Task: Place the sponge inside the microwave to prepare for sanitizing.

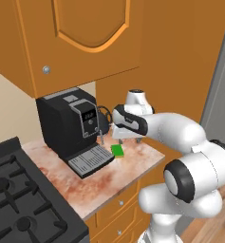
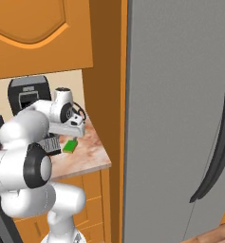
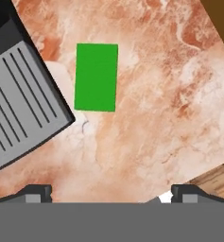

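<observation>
The fridge (image 2: 180,118) is the biggest thing here, a tall grey slab with a dark handle to the right of the counter (image 1: 128,168). Above the counter hang orange cabinets (image 1: 80,38), and at the left sits the black stove (image 1: 19,199). No microwave is to be seen from where the base stands, so I judge that finding it and reaching it is all left to do.

The arm (image 1: 180,133) bends over the counter's right end, its hand pointing down. The coffee machine (image 1: 71,126) stands at the back left of the counter, with its grey drip tray (image 3: 19,104) jutting forward.

The sponge (image 1: 117,150) lies flat on the marbled counter, just beside the tray's corner but apart from it, near the counter's right edge. In the hand view it sits ahead of the gripper (image 3: 111,191) and a little left of its centre line, long side running away from the hand.

The gripper hovers above the counter with its tips spread wide and nothing between them. By my reading the task has barely begun: the sponge is not yet grasped, and the hand must shift toward it and descend before closing. Lifting, carrying and placing it inside the microwave all remain
</observation>
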Controlling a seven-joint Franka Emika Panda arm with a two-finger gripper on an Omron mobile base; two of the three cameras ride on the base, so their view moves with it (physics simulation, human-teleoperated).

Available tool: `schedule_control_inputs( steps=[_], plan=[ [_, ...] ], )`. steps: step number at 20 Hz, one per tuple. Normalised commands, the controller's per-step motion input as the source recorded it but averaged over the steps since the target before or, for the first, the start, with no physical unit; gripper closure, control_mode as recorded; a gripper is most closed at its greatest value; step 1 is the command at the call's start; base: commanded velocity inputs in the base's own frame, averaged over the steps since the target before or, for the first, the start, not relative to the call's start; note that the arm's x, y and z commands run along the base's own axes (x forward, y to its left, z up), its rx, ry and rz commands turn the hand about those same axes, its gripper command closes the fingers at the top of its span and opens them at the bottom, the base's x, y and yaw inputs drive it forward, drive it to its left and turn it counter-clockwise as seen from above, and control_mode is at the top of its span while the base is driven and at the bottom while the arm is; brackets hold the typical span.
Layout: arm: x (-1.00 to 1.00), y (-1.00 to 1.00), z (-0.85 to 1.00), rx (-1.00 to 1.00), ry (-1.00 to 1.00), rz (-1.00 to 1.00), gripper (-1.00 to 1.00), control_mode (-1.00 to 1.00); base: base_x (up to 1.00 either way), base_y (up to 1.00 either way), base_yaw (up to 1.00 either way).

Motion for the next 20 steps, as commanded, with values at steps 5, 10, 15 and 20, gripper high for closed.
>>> schedule_control_inputs(
  steps=[5,10,15,20],
  plan=[
    [0.1,0.14,-0.21,0.0,0.0,0.04,-1.0,-1.0,0.0,0.0,0.0],
    [0.14,0.11,-0.09,0.0,0.0,0.01,-1.0,-1.0,0.0,0.0,0.0],
    [0.34,0.01,-0.05,0.0,0.0,0.0,-1.0,-1.0,0.0,0.0,0.0],
    [0.33,0.04,-0.12,0.0,0.0,0.0,-1.0,-1.0,0.0,0.0,0.0]
  ],
)
